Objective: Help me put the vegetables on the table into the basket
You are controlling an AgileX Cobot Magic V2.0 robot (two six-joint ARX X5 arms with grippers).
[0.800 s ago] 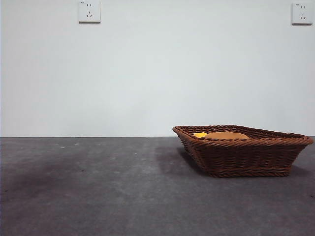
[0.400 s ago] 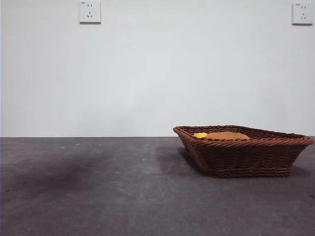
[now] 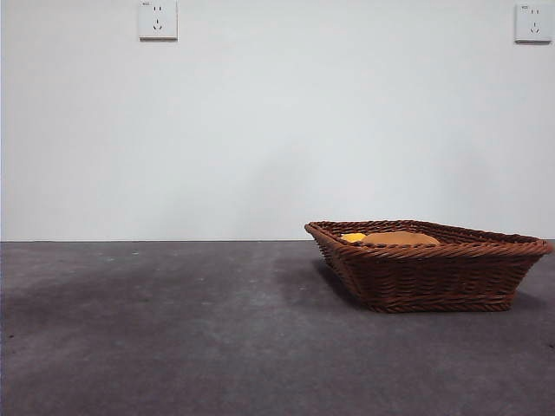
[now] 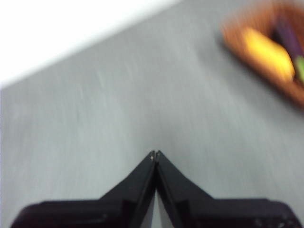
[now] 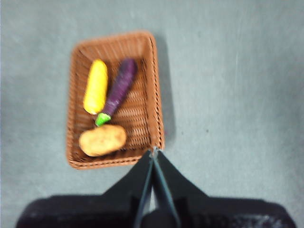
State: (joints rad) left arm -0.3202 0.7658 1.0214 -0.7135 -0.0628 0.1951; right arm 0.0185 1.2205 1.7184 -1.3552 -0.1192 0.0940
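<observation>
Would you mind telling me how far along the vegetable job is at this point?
It looks finished. The potato, corn and eggplant all lie inside the basket, and no vegetable shows on the table. Nothing is in hand: the left gripper and right gripper are both shut and empty, up off the table. Nothing seems left to do.

plain white wall (image 3: 277,130) carries 2 power sockets (image 3: 157,19), evenly lit.

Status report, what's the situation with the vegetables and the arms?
Left gripper shut, empty. Right gripper shut, empty, above the basket. Potato, corn, eggplant all inside. Nothing in the way.
</observation>
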